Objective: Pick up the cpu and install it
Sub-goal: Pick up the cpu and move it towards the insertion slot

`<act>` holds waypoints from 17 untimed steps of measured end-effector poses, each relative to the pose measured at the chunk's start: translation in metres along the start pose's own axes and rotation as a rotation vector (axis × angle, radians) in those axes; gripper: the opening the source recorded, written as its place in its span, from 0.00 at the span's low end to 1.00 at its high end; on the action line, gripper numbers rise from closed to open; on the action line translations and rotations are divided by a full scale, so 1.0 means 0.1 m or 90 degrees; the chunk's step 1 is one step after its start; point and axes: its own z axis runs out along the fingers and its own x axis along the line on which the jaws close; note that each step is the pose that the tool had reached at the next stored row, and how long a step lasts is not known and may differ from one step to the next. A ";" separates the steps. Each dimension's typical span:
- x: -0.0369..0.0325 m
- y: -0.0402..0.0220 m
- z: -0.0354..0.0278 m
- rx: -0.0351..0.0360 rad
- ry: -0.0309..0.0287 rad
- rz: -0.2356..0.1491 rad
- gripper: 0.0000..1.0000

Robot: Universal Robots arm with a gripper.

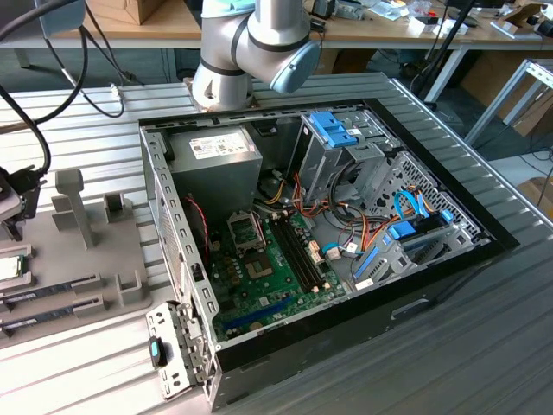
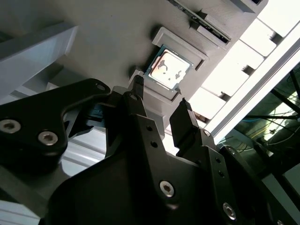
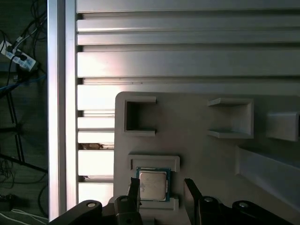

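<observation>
So, cpu [image 3: 153, 183]: lies flat, silver top up, with a green rim showing round it. It is square, so it has no long axis, and its sides run parallel to the holder's edges.
Cpu place: in a shallow framed seat on the grey holder [image 3: 201, 159], at the exterior view's left [image 1: 10, 266], well apart from the computer case.
Near side: two memory sticks [image 1: 52, 290] lie in slots on the same holder. In the exterior view they are nearer than the cpu and run lengthwise left to right.
Seat edges: raised grey lips stand along two opposite sides of the cpu; the other two sides are open.
Open room: bare holder surface lies round the seat, with two square pockets [image 3: 136, 117] farther on. Beyond the holder's edge is the ribbed metal table [image 3: 187, 56].
Gripper [image 2: 160, 92]: black, spread wider than the cpu, with nothing between the fingers [image 2: 140, 117].
Gripper reach: in both wrist views the fingertips stand on either side of the cpu, over the open sides of the seat. In the first wrist view one tip overlaps the chip's edge and the other stands clear. Whether either touches it cannot be told.
Farther right: the computer case [image 1: 346, 233] is open, with its motherboard [image 1: 276, 259] facing up and a grey power supply [image 1: 220, 151] in its far left corner.
Far: the arm [image 1: 251, 39] rises behind the case, with wooden benches [image 1: 363, 30] beyond.
</observation>
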 end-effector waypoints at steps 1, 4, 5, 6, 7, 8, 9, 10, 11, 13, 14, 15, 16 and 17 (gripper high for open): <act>0.002 -0.001 0.001 0.0000 0.0000 0.000 0.50; 0.007 -0.007 0.007 0.0000 0.0000 0.000 0.50; 0.008 -0.008 0.008 0.0000 0.0000 0.000 0.50; 0.008 -0.009 0.010 0.0000 0.0000 0.000 0.50; 0.008 -0.011 0.011 0.0000 0.0000 0.000 0.50; 0.009 -0.012 0.012 0.0000 0.0000 0.000 0.50; 0.009 -0.013 0.013 0.0000 0.0000 0.000 0.50; 0.009 -0.013 0.014 0.0000 0.0000 0.000 0.50; 0.009 -0.015 0.017 0.0000 0.0000 0.000 0.50; 0.009 -0.016 0.020 0.0000 0.0000 0.000 0.50; 0.009 -0.017 0.022 0.0000 0.0000 0.000 0.50; 0.009 -0.018 0.024 0.0000 -0.0001 0.000 0.50; 0.010 -0.018 0.026 0.0000 -0.0001 0.000 0.50; 0.010 -0.019 0.027 0.0000 0.0000 0.000 0.50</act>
